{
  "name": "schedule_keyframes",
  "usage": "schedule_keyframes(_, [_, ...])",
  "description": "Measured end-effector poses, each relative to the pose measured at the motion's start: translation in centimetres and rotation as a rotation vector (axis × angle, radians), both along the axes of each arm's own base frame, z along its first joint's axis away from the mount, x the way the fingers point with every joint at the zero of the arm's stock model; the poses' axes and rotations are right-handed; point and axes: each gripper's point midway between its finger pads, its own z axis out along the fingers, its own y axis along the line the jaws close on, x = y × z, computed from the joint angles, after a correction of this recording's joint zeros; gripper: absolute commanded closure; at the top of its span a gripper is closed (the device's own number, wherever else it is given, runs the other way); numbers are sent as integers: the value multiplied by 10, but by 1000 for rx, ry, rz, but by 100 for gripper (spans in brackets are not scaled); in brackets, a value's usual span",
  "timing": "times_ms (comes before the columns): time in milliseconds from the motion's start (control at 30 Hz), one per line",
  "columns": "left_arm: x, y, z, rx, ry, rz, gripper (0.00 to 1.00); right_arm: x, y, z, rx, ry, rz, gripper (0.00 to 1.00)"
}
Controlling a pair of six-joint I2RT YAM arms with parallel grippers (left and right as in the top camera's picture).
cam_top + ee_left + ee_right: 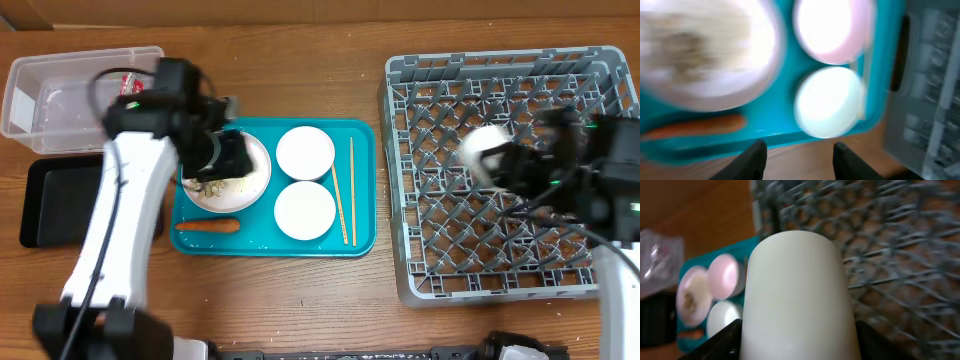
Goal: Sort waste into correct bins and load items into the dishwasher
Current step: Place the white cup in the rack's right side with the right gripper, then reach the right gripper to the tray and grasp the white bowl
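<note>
One surface: brown wooden table (300, 300).
Clear tub (20, 100): far left, red wrapper (128, 80) inside.
Black tray (40, 215): just beside the tub.
Teal tray (365, 240): plate (255, 180) with rice scraps (215, 187), two bowls (305, 152), chopsticks (340, 205), carrot stick (207, 226).
Grey rack (480, 270): right side, white cup (795, 290) over its lattice.
Right gripper (515, 168): clamped on the cup.
Left gripper (800, 155): above the teal tray, fingers apart, holding nothing.

The left arm (120, 220) stretches forward, the left tool (800, 150) poised with jaws apart and empty, while the right tool (505, 162) grips a small white cup (797, 290).
</note>
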Motion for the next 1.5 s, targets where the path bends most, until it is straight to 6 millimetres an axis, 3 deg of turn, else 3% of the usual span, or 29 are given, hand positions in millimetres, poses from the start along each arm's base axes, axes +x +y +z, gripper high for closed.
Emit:
schedule_keyframes(133, [-7, 41, 20, 137, -70, 101, 53, -15, -70, -8, -84, 80, -278, 74])
schedule_keyframes(267, [-10, 52, 25, 190, -84, 131, 53, -38, -118, -31, -121, 219, -471, 74])
schedule_keyframes(433, [-10, 56, 24, 208, -81, 138, 53, -59, -156, -66, -121, 402, -604, 73])
schedule_keyframes(533, [-10, 56, 24, 211, -80, 139, 53, -64, -167, -83, -111, 477, -633, 68])
schedule_keyframes(600, [-11, 56, 24, 211, -77, 140, 53, -65, -169, -91, -106, 511, -636, 62])
schedule_keyframes(733, [-12, 56, 24, 212, -76, 139, 51, -67, -167, -107, -82, 586, -622, 32])
schedule_keyframes(800, [-11, 57, 24, 215, -76, 141, 49, -68, -167, -113, -72, 615, -618, 25])
schedule_keyframes(1100, [-12, 57, 23, 215, -73, 140, 46, -63, -167, -117, -55, 609, -613, 19])
schedule_keyframes(1267, [-13, 57, 23, 216, -69, 140, 41, -51, -154, -114, 27, 565, -571, 20])
schedule_keyframes(1367, [-15, 57, 22, 218, -61, 139, 36, -36, -140, -99, 103, 497, -486, 21])
schedule_keyframes(1500, [-16, 57, 22, 219, -57, 141, 26, -7, -110, -61, 158, 351, -308, 22])
